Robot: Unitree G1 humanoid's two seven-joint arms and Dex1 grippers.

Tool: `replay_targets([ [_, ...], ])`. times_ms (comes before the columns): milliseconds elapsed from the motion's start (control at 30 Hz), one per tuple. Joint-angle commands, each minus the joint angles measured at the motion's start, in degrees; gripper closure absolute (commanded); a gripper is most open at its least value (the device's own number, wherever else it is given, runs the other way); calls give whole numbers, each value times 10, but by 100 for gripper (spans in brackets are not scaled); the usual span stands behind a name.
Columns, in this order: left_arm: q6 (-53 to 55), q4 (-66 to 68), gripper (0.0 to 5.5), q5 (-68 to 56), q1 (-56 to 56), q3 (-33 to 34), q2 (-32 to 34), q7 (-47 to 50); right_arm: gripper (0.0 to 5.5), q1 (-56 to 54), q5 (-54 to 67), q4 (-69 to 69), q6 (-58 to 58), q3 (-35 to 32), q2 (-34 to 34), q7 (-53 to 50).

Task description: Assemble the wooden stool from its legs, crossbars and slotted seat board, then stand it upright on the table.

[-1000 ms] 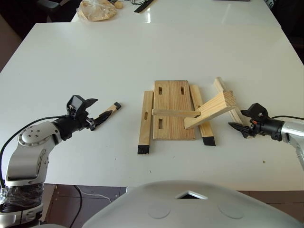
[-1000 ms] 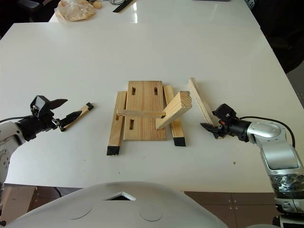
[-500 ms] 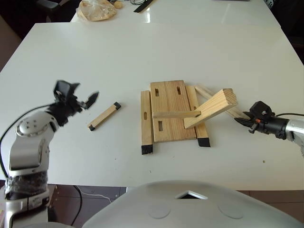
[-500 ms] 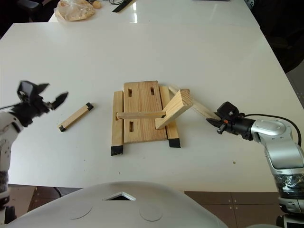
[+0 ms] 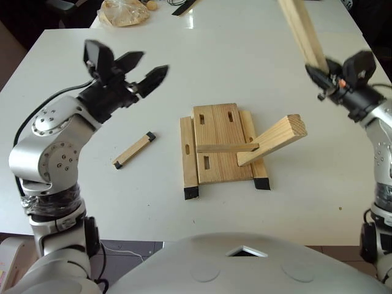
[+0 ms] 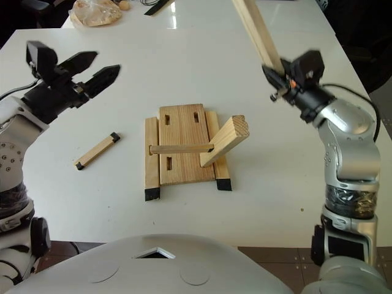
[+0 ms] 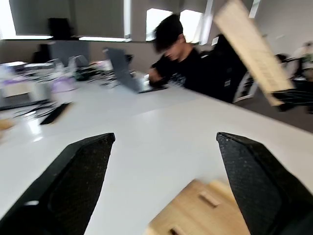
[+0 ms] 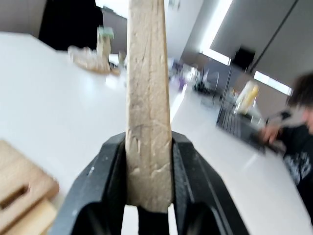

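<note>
Head view: the right tool [image 5: 320, 78] has swung up off the desk [image 5: 257, 67] with a leg [image 5: 301, 29] pinched at its lower end, so the stick now points up and away. The left tool [image 5: 151, 64] has risen too, spread and empty. It has left the short bar [image 5: 133, 150] lying left of the seat board [image 5: 219, 142], where a second leg [image 5: 272, 139] leans with a crossbar [image 5: 226, 147] stuck in it.

Left wrist view: spread fingers [image 7: 73, 186] frame the board below.

Right wrist view: the jaws squeeze the leg.

With one leg lifted, fitting probably comes next, and the stool is barely begun.
</note>
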Motion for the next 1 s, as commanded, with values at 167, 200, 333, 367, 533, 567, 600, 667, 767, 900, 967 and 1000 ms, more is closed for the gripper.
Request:
replay_targets([
  [167,13,17,45,-144,-88,15,-52,67,444,-75,-81,-28,-183,84,27,3],
  [200,6,13,45,-149,-95,11,-54,67,444,-82,-90,-25,-193,96,32,2],
  [333,-8,9,45,-158,-116,-9,-65,72,444,-103,-119,-6,-234,133,49,2],
  [367,-9,9,45,-160,-118,-13,-66,73,444,-106,-129,3,-248,141,51,3],
  [533,-21,-3,45,-182,-120,-15,-60,65,444,-103,-187,50,-321,161,47,-5],
  [567,-22,-5,45,-189,-120,-13,-59,64,444,-100,-192,56,-330,161,47,-5],
  [600,-24,-7,45,-194,-120,-13,-57,63,444,-97,-196,60,-338,161,46,-5],
  [667,-28,-6,72,-204,-121,-12,-56,66,444,-95,-200,69,-350,162,47,-4],
  [767,-36,-7,124,-210,-122,-13,-54,63,444,-94,-199,77,-360,167,49,1],
  [900,-46,-10,191,-208,-120,-17,-49,54,444,-93,-189,82,-362,174,52,11],
  [967,-49,-11,221,-208,-119,-20,-45,46,444,-92,-178,81,-355,174,53,14],
  [1000,-49,-13,240,-208,-117,-20,-40,39,444,-92,-173,81,-352,173,52,15],
])
